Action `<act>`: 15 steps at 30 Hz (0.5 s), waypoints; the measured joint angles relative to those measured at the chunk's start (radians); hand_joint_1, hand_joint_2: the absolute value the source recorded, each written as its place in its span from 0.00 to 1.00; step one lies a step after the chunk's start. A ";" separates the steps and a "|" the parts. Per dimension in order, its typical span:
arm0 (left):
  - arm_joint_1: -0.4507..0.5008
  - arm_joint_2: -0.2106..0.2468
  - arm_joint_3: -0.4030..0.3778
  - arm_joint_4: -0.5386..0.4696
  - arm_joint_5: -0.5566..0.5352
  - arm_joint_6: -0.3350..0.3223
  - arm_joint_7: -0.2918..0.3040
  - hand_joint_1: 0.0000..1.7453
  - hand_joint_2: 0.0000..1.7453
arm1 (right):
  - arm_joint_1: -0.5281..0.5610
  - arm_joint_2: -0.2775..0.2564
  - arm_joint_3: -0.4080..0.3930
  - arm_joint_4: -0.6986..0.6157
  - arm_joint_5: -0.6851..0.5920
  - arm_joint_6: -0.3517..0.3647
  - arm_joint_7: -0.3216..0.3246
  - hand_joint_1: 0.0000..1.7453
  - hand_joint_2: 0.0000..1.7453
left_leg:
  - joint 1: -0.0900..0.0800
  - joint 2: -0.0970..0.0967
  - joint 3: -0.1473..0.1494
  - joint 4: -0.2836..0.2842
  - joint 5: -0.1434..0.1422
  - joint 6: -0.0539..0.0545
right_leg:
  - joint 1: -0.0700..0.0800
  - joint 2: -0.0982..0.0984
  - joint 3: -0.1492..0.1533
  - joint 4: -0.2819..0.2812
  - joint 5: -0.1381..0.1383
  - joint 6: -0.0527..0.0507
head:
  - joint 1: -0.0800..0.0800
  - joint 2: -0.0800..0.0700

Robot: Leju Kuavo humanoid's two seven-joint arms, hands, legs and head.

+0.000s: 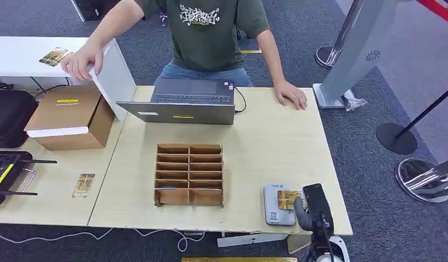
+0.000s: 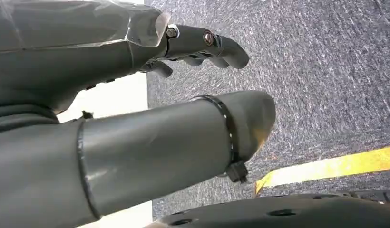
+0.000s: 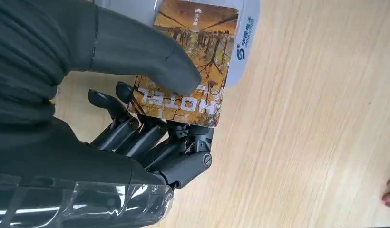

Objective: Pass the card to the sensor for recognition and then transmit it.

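My right hand (image 1: pixel 308 212) hangs over the table's near right corner and pinches a brown and gold hotel card (image 3: pixel 193 57) between thumb and fingers (image 3: pixel 150 137). The card (image 1: pixel 289 199) lies flat just above the white-and-grey card sensor (image 1: pixel 276 212), covering its right half. In the right wrist view the sensor (image 3: pixel 245 52) shows as a white round-cornered edge behind the card. My left hand (image 2: pixel 183 128) hangs beside my body over the carpet, fingers apart and holding nothing.
A brown cardboard slot organiser (image 1: pixel 189 174) stands mid-table. A laptop (image 1: pixel 183 103) sits at the far edge, where a person (image 1: pixel 211 33) rests a hand (image 1: pixel 292 94) on the table. A spare card (image 1: pixel 83 185), a box (image 1: pixel 71 117) and a black device (image 1: pixel 6 174) lie on the left.
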 joint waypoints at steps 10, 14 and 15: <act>0.000 -0.002 0.014 0.000 -0.003 -0.001 -0.006 0.00 0.00 | -0.012 -0.002 0.013 0.028 0.064 0.100 0.084 1.00 1.00 | 0.000 0.000 0.000 0.000 0.000 0.000 | 0.000 0.000 0.000 0.000 0.000 0.000 | 0.000 0.000; 0.000 -0.002 0.015 0.000 -0.002 0.000 -0.007 0.00 0.00 | -0.028 -0.002 0.019 0.048 0.068 0.108 0.083 1.00 1.00 | 0.000 0.001 0.001 0.000 0.000 0.000 | 0.000 0.000 0.000 0.000 0.000 0.000 | 0.000 0.000; 0.000 -0.002 0.015 0.000 -0.002 0.000 -0.007 0.00 0.00 | -0.031 -0.003 0.020 0.052 0.069 0.110 0.082 1.00 1.00 | 0.000 0.000 0.001 0.000 0.000 0.000 | 0.000 0.000 0.000 0.000 0.000 0.000 | 0.000 0.000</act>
